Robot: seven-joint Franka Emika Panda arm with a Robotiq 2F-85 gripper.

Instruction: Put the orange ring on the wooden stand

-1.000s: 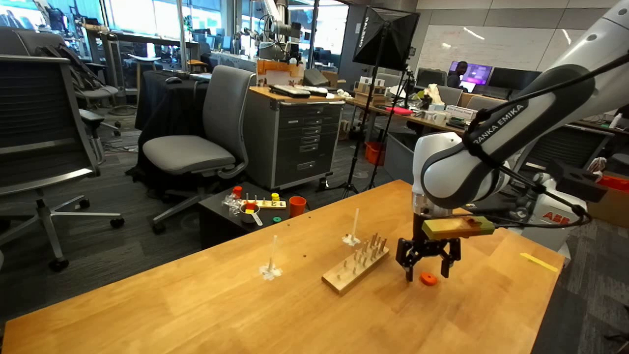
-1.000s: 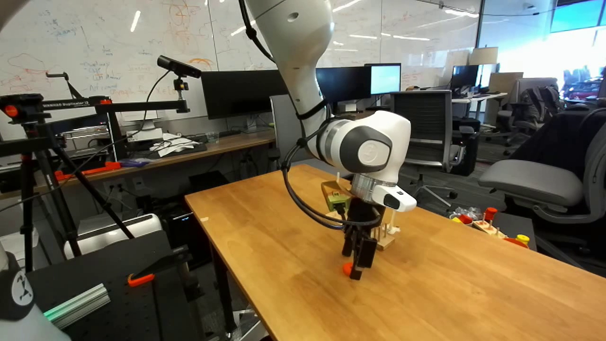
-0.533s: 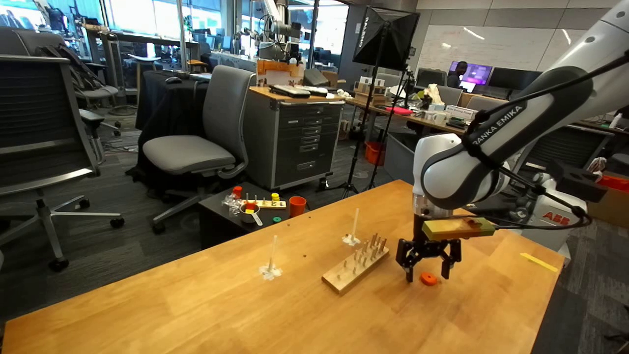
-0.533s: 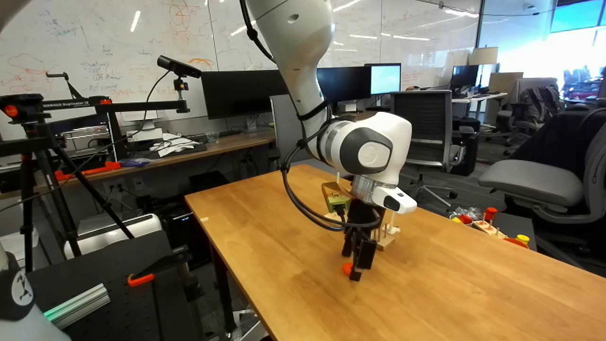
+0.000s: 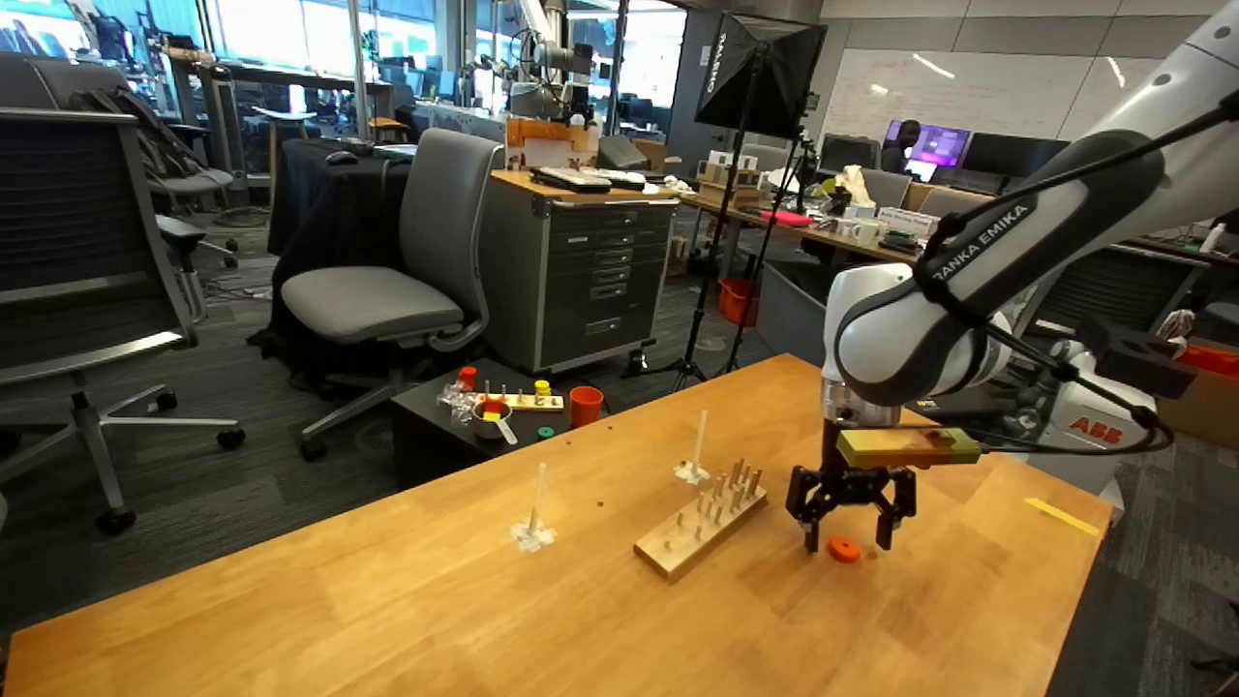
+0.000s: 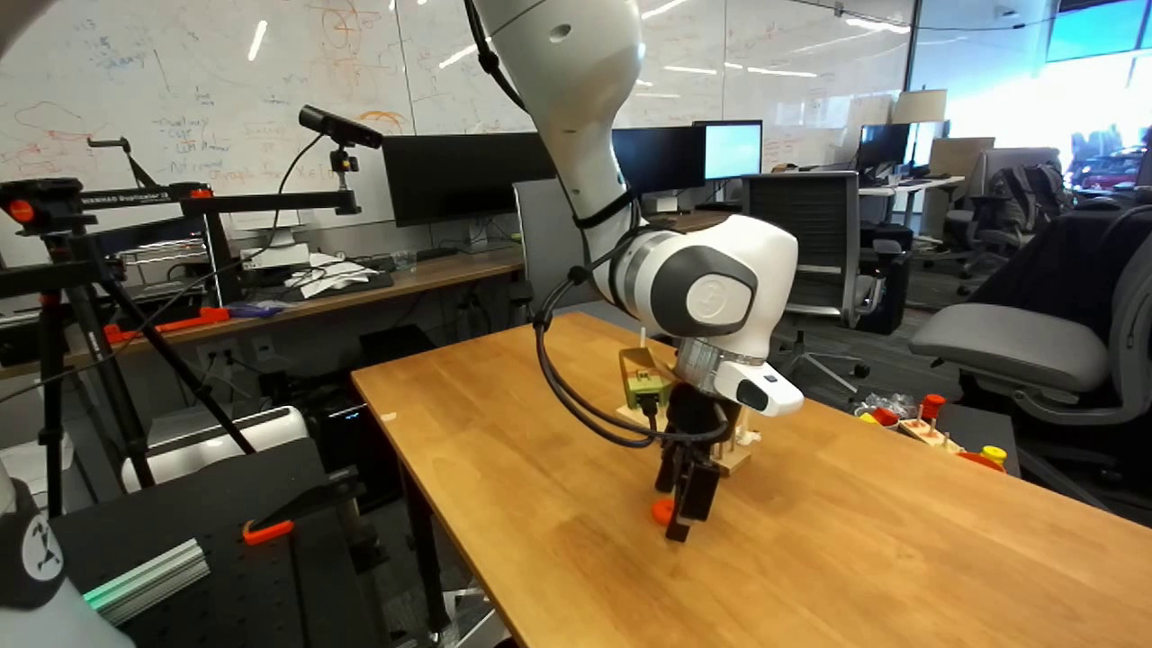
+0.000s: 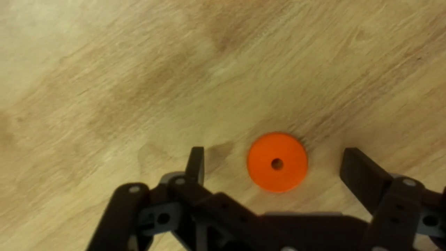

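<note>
In both exterior views, my arm (image 5: 1026, 237) sloped down to the white wrist housing (image 6: 763, 265), and my gripper (image 5: 849, 545) hung below that housing, directed downward. The fingers (image 7: 362, 177) stood apart, with a wide gap between them. The orange ring (image 7: 263, 162) lay flat on the tabletop (image 5: 387, 600), hole facing up. As seen from my wrist, it was located between the two fingertips and clear of both, with wood showing on either side. In an exterior view, one finger partly covered the ring. Contact between my fingertips and the tabletop could not be determined. The wooden stand (image 5: 682, 544) rested beside my gripper, outside the fingers, its pegs (image 5: 754, 484) upright. Farther from my gripper, beyond the stand, two pale rods (image 5: 537, 499) stood upright. Above my fingers, a yellow-green unit (image 5: 905, 447) projected sideways.
</note>
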